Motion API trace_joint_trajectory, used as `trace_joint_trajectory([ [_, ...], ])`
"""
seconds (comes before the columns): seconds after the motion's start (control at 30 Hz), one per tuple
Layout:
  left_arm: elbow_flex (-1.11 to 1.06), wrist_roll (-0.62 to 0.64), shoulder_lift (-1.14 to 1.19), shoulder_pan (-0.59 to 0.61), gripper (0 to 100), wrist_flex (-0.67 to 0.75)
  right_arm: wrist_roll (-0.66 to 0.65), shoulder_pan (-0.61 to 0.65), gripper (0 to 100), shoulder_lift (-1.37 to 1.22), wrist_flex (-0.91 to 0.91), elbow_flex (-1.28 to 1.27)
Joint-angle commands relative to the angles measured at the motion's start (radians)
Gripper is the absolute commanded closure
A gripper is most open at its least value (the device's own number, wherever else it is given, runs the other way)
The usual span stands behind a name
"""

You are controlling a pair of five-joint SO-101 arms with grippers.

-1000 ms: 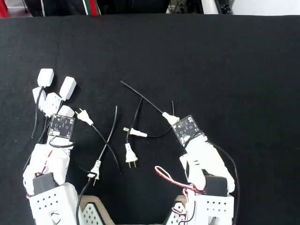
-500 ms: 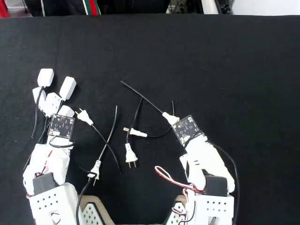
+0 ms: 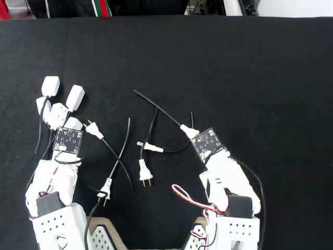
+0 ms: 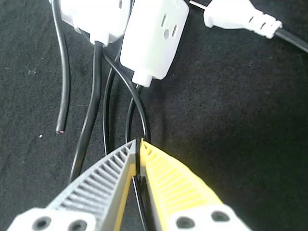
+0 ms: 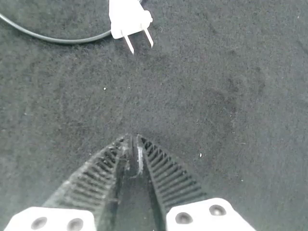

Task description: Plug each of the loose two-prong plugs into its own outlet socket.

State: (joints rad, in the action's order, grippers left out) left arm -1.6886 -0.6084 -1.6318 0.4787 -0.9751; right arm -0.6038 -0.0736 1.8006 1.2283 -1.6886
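Note:
Several white outlet sockets (image 3: 58,114) cluster at the table's left, each on a black cord. My left gripper (image 4: 140,147) is just short of the nearest socket (image 4: 155,41), shut with that socket's black cord (image 4: 137,103) running between its fingertips. Loose two-prong plugs lie around the middle: one (image 3: 93,129) beside the sockets, one (image 3: 148,147) in the centre, one (image 3: 144,173) below it, one (image 3: 105,187) near the front. My right gripper (image 5: 132,142) is shut on nothing, low over the cloth. A plug (image 5: 129,21) lies ahead of it, prongs toward the fingers; the high view shows this plug (image 3: 188,131) beside the right arm.
Black cords (image 3: 122,151) cross between the two arms, and one (image 3: 156,108) runs up from the right-hand plug. A second socket (image 4: 94,17) lies beside the nearest one. The black cloth (image 3: 250,78) stretches bare to the right and rear.

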Motion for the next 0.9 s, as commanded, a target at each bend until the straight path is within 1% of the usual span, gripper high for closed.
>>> trace_joint_trajectory([
  [0.0, 0.002, 0.002, -0.008, 0.012, 97, -0.002, -0.003, -0.005, 98.6, 0.05, 0.006, 0.004],
  [0.07, 0.039, 0.021, -0.008, 0.012, 97, -0.003, -0.003, -0.005, 98.6, 0.05, 0.006, 0.004],
  [0.2, 0.186, 0.158, 0.003, 0.01, 97, -0.014, -0.003, -0.005, 98.6, 0.05, 0.006, 0.004],
  [0.33, 0.403, 0.184, 0.018, -0.001, 90, -0.152, -0.003, -0.005, 98.6, 0.05, 0.006, 0.004],
  [0.4, 0.498, 0.204, 0.058, 0.001, 90, -0.189, -0.003, -0.005, 98.6, 0.05, 0.006, 0.004],
  [0.47, 0.561, 0.207, 0.129, -0.001, 91, -0.186, -0.005, 0.002, 98.6, 0.05, 0.006, 0.004],
  [0.53, 0.608, 0.204, 0.226, -0.027, 91, -0.186, -0.003, 0.0, 98.6, 0.05, 0.006, 0.004],
  [0.7, 0.71, 0.204, 0.471, -0.143, 91, -0.184, 0.0, 0.035, 98.6, 0.05, 0.006, 0.004],
  [0.8, 0.763, 0.209, 0.598, -0.189, 91, -0.132, 0.0, 0.069, 98.6, 0.05, 0.006, 0.004],
  [0.87, 0.788, 0.235, 0.677, -0.202, 91, -0.087, 0.0, 0.083, 98.6, 0.045, 0.006, 0.004],
])
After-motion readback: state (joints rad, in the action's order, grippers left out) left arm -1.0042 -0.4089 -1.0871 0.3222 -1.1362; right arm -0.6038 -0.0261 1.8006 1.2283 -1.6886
